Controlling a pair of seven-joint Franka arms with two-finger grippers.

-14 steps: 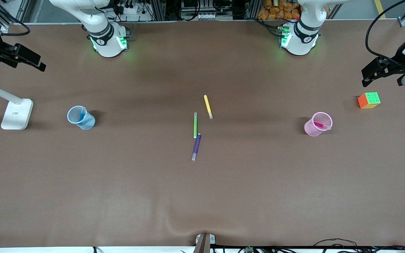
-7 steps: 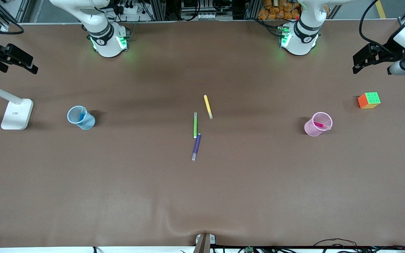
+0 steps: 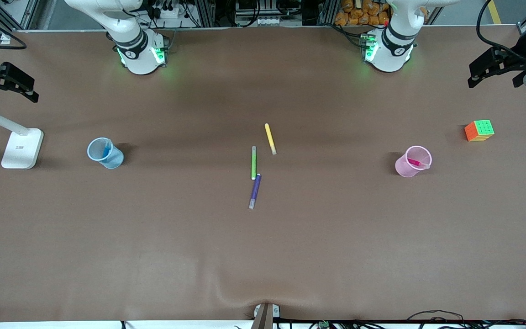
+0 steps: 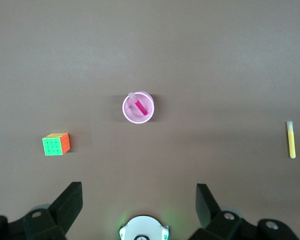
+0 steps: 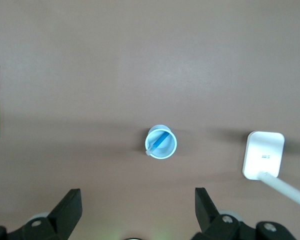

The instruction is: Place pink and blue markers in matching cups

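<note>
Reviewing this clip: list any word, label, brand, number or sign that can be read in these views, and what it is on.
No text can be read with certainty.
White lamp base: a small dark mark, too small to read.
Both arm bases: a small round dark emblem on each collar, too small to read.
Cube, pink cup, blue cup and the markers: no print visible.

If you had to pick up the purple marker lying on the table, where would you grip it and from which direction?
Probably at mid-barrel, coming straight down from above. The purple marker lies flat on the table, long and thin, so the tool's fingers should close across its narrow width. The green marker sits almost end to end with it, so stay nearer the pale cap end, away from that neighbour.
</note>
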